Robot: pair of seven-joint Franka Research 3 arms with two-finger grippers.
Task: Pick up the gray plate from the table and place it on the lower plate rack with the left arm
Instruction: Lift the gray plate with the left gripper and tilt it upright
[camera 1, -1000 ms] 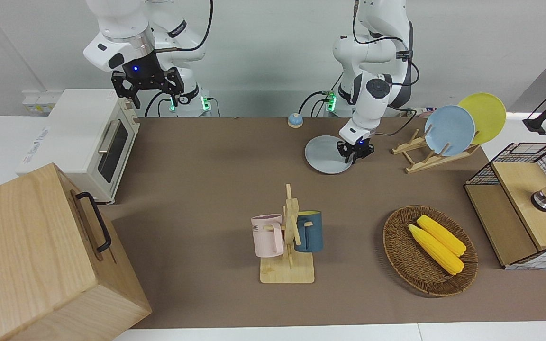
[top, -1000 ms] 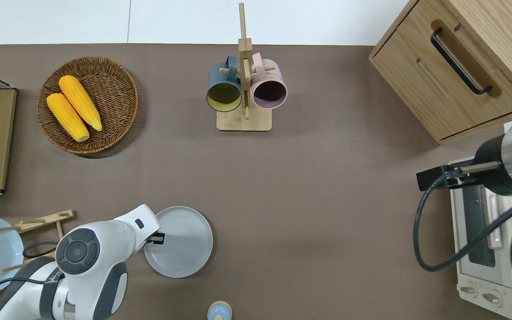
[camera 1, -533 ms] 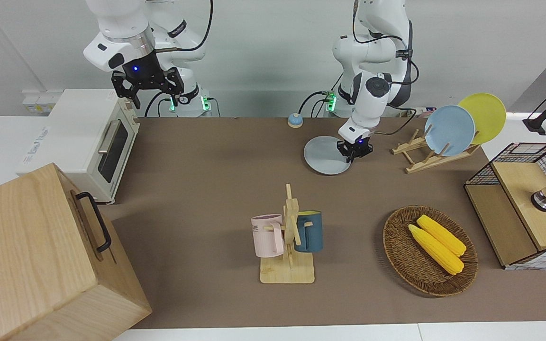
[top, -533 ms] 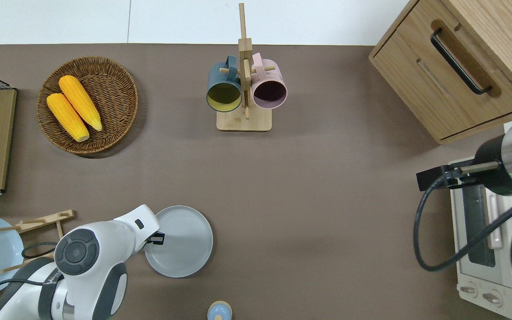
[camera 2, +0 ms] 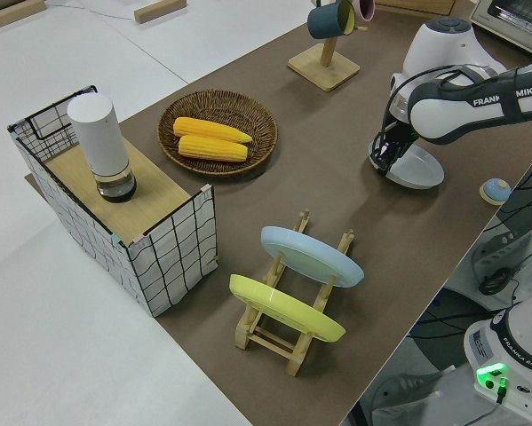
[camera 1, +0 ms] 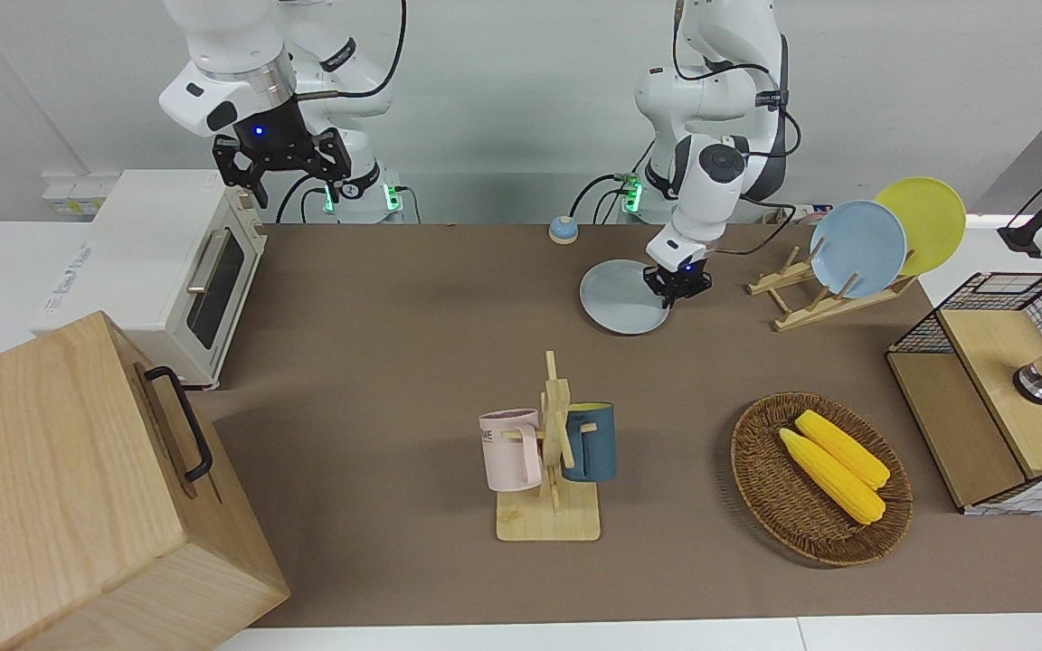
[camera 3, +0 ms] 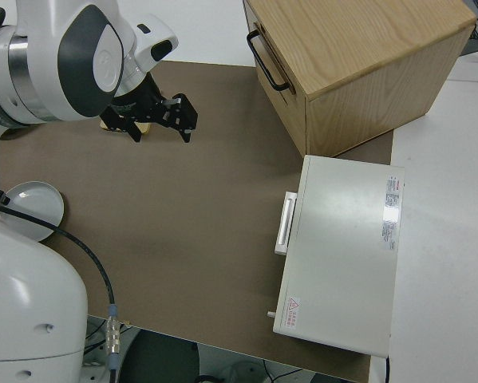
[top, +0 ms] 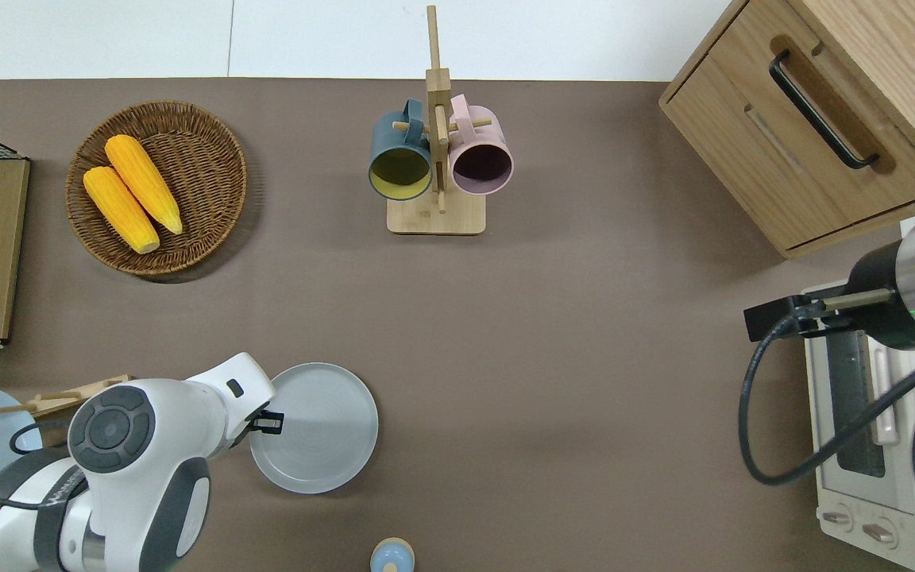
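Note:
The gray plate [camera 1: 619, 297] [top: 322, 433] [camera 2: 418, 169] is on the brown mat of the table [camera 1: 394, 362], close to the robots. My left gripper [camera 1: 677, 289] [top: 265, 422] [camera 2: 384, 163] is shut on the plate's rim at the side toward the plate rack, and that edge looks slightly raised. The light-wood plate rack [camera 1: 806, 306] [camera 2: 281, 330] stands beside it toward the left arm's end. It holds a light-blue plate [camera 1: 857, 249] and a yellow plate [camera 1: 926, 221]. Its pegs nearest the gripper are empty. My right gripper [camera 1: 279, 170] [camera 3: 156, 121] is parked, open and empty.
A wooden mug stand [camera 1: 550, 493] with a pink and a blue mug stands mid-table. A wicker basket [camera 1: 761, 488] holds two corn cobs. A wire crate [camera 1: 991, 398], a toaster oven [camera 1: 168, 262], a wooden cabinet [camera 1: 78, 488] and a small blue bell [camera 1: 563, 230] are around the edges.
The left arm has risen slightly, lifting the gripped edge of the gray plate with it by a small amount. The right arm has not moved.

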